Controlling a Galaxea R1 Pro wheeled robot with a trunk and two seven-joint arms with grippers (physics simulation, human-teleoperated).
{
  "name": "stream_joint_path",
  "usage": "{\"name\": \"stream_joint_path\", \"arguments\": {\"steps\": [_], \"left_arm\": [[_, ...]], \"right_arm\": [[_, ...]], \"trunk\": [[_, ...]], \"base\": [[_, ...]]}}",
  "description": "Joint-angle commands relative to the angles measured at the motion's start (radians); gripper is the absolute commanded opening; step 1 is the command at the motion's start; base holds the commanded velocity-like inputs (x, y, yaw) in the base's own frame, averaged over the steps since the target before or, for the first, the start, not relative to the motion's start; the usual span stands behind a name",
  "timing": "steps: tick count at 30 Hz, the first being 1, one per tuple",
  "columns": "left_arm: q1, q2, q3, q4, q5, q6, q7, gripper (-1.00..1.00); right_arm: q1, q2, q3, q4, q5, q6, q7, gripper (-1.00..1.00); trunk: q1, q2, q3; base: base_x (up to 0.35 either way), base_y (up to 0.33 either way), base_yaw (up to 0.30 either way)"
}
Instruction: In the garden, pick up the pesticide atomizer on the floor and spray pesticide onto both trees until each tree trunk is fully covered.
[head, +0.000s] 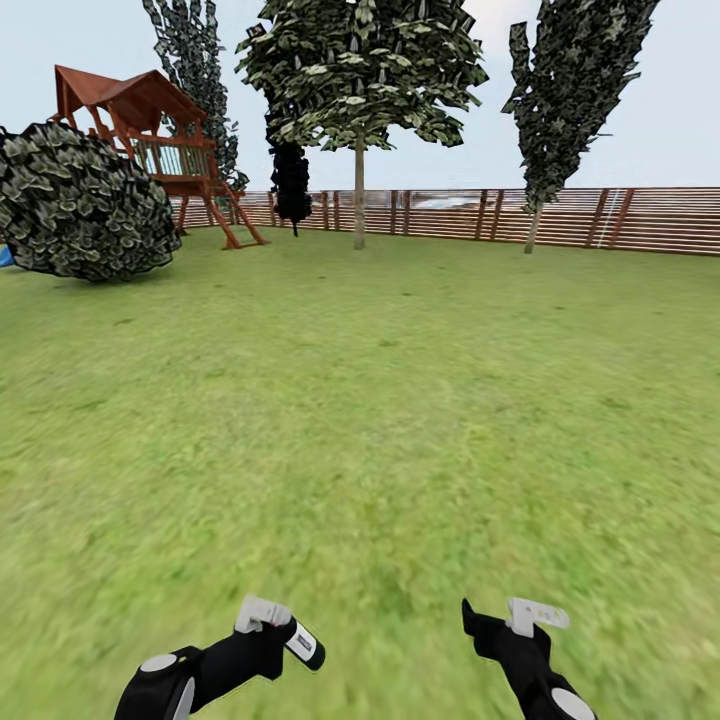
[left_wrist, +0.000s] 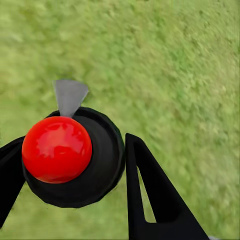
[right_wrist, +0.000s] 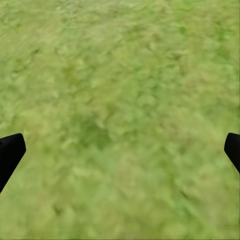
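The garden lawn (head: 380, 400) spreads wide and bare ahead, open room for driving in every direction up to the slatted wooden fence (head: 560, 215) that closes the far edge. Two trees (head: 358, 190) stand by that fence, the second tree (head: 535, 215) to its right, both well apart from the robot, so the trunks are likely the goal of a long approach. A round bush (head: 85, 205) and a wooden playhouse (head: 150, 130) crowd the far left.

Both arms ride low and forward, probably a carrying posture. The left tool (left_wrist: 75, 160) is closed around the pesticide atomizer (head: 300, 642), its red cap (left_wrist: 56, 149) facing the wrist camera. The right tool (right_wrist: 120, 150) is spread wide with nothing between its fingers, above grass.
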Motion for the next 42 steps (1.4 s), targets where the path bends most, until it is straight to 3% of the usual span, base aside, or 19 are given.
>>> {"name": "stream_joint_path", "arguments": {"steps": [1,4,7,8,14,20,28,42], "left_arm": [[0.0,-0.001,0.003,-0.001,-0.008,0.004,-0.007,-1.0],[0.0,-0.001,0.003,-0.001,-0.007,0.004,-0.007,-1.0],[0.0,-0.001,0.003,-0.001,-0.007,0.004,-0.007,-1.0],[0.0,-0.001,0.003,-0.001,-0.006,0.004,-0.007,-1.0],[0.0,-0.001,0.002,-0.001,-0.006,0.004,-0.007,-1.0],[0.0,-0.001,0.001,-0.002,-0.006,0.004,-0.007,-1.0],[0.0,-0.001,0.001,-0.004,-0.006,0.004,-0.007,-1.0],[0.0,-0.001,0.001,-0.006,-0.006,0.004,-0.008,-1.0]], "right_arm": [[-0.001,0.0,0.001,0.005,-0.003,0.0,-0.009,1.0],[-0.003,0.007,0.0,0.013,0.025,-0.013,-0.02,1.0],[-0.004,0.035,0.0,0.027,0.062,-0.093,-0.065,1.0],[-0.004,0.049,0.0,0.046,0.078,-0.137,-0.111,1.0],[-0.019,0.062,-0.003,0.097,0.085,-0.181,-0.184,1.0],[-0.08,0.064,-0.003,0.172,0.083,-0.176,-0.189,1.0],[-0.088,0.063,0.0,0.18,0.08,-0.099,-0.186,1.0],[-0.082,0.061,0.017,0.177,0.091,-0.104,-0.136,1.0]], "trunk": [[0.001,0.0,-0.001],[0.001,0.0,-0.001],[0.001,0.0,-0.001],[0.001,0.0,-0.001],[0.001,0.0,-0.001],[0.001,0.0,-0.001],[0.001,0.0,-0.001],[0.001,0.0,-0.001]], "base": [[0.342,0.0,0.0],[0.342,0.0,0.0],[0.342,0.0,0.0],[0.342,0.0,0.0],[0.342,0.0,0.0],[0.342,0.0,0.0],[0.342,0.0,0.0],[0.342,0.0,0.0]]}}
